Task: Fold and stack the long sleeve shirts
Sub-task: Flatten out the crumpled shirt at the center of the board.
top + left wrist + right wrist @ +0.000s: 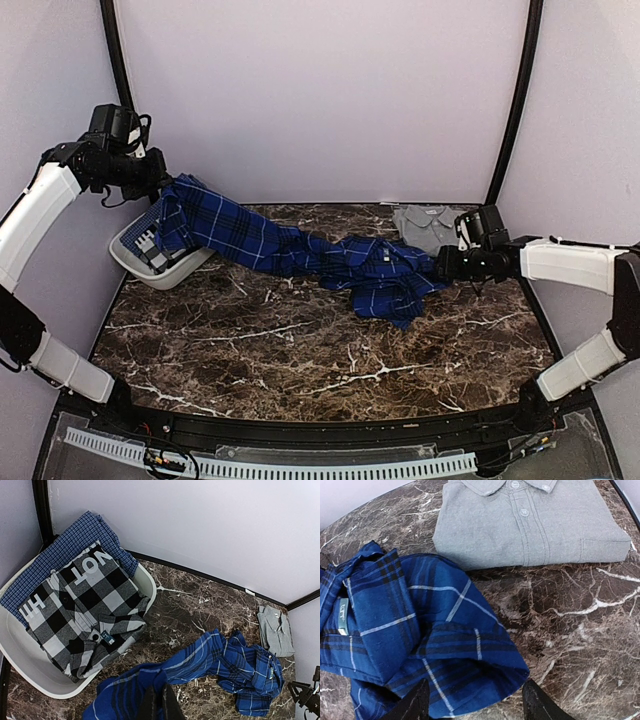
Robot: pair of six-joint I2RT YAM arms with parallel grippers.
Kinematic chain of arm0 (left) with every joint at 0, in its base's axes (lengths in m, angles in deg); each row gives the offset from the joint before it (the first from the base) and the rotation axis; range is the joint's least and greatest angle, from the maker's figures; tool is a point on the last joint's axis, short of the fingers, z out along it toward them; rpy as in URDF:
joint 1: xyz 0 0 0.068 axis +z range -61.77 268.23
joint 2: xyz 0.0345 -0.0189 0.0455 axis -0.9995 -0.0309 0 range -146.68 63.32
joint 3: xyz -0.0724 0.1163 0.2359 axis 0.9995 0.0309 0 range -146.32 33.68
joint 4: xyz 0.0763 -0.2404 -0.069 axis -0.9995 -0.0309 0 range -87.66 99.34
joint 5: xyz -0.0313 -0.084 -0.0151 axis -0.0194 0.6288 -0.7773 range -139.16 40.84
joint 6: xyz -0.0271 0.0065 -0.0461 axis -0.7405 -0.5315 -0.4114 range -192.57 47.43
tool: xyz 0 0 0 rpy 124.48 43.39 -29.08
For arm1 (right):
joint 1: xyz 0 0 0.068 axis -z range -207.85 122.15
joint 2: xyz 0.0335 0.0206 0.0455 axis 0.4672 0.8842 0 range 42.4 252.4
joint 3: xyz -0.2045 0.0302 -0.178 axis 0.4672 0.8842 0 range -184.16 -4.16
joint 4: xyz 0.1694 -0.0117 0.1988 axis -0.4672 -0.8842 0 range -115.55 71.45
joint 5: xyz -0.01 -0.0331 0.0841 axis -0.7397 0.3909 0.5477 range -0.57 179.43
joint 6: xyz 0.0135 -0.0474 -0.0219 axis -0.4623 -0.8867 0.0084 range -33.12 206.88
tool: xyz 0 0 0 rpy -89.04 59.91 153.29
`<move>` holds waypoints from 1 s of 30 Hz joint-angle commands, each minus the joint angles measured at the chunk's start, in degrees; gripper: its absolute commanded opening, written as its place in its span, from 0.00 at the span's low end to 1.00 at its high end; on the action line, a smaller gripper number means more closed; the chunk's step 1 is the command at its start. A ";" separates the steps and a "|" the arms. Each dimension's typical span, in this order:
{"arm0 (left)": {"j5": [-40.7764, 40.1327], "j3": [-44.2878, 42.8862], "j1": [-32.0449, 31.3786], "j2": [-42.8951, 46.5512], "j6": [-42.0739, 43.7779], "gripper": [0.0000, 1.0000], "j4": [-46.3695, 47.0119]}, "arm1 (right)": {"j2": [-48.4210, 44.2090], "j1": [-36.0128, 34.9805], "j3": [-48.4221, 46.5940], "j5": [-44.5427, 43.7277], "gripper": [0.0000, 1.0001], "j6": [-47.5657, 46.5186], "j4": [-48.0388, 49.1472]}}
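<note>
The royal-blue and black plaid shirt stretches across the marble from the far left to a crumpled heap right of centre. My left gripper is raised above the basket and shut on one end of it; the cloth wraps its fingertips. My right gripper is low at the heap's right edge. It is open, its jaws standing either side of a folded corner without pinching it. The plain grey shirt lies folded flat at the back right, just beyond the right gripper.
A white basket sits at the far left against the wall. In it lie a black, white and grey check shirt with lettering and a small-check blue shirt. White walls and black corner posts close in the back and sides.
</note>
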 commanded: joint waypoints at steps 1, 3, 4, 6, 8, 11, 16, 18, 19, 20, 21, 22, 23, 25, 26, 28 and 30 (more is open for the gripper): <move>0.37 -0.25 0.43 2.21 0.48 0.00 0.60 | 2.24 1.16 1.34 -0.56 0.60 -4.05 6.22; 0.47 -0.34 0.42 2.22 0.51 0.00 0.44 | 2.87 1.44 1.91 -0.07 0.60 -4.71 7.09; 0.51 -0.46 0.36 2.27 0.51 0.00 0.34 | 3.17 1.49 2.21 -0.35 0.60 -4.87 7.36; 0.70 -0.53 0.41 2.42 0.51 0.00 0.33 | 3.66 1.88 3.16 -0.48 0.60 -5.27 8.36; 0.67 -0.58 0.38 2.60 0.51 0.00 0.09 | 4.04 2.20 3.90 -0.52 0.60 -5.94 9.40; 0.61 -0.67 0.40 2.86 0.74 0.00 -0.36 | 5.41 2.67 4.29 -0.51 0.61 -6.87 10.72; 0.36 0.48 0.44 4.56 0.73 0.00 -1.45 | 9.96 2.86 3.02 0.94 0.61 -8.46 13.22; 1.82 2.51 0.42 5.75 0.39 0.00 -1.53 | 11.62 2.91 1.53 0.77 0.58 -8.80 13.56; 3.25 4.91 0.42 6.27 0.19 0.00 -1.52 | 12.43 2.91 0.66 0.79 0.55 -9.06 13.45; 4.13 6.58 0.38 7.70 -0.19 0.00 -1.08 | 13.36 2.85 -0.25 0.81 0.51 -9.25 13.28; 6.11 10.10 -0.03 8.52 -0.41 0.00 -0.77 | 14.10 2.86 -1.28 0.73 0.46 -9.38 13.10; 6.88 12.21 -0.51 10.06 -1.08 0.00 -0.21 | 14.76 2.86 -2.37 0.72 0.40 -9.43 12.72; 7.65 16.43 -1.83 10.93 -1.52 0.00 0.02 | 15.37 2.86 -3.66 0.63 0.31 -9.55 12.67; 7.62 22.61 -5.04 13.32 -2.98 0.00 0.79 | 16.44 2.80 -6.19 0.77 0.14 -9.43 10.32; 7.31 24.62 -6.22 14.67 -4.43 0.00 1.44 | 16.78 2.78 -7.43 0.85 0.07 -9.33 9.57; 6.36 30.15 -9.65 16.04 -6.63 0.03 2.23 | 17.10 2.59 -9.60 1.22 0.00 -9.09 8.01; 4.38 35.22 -12.05 16.79 -8.40 0.12 2.26 | 16.93 1.93 -11.42 1.30 0.00 -8.98 6.62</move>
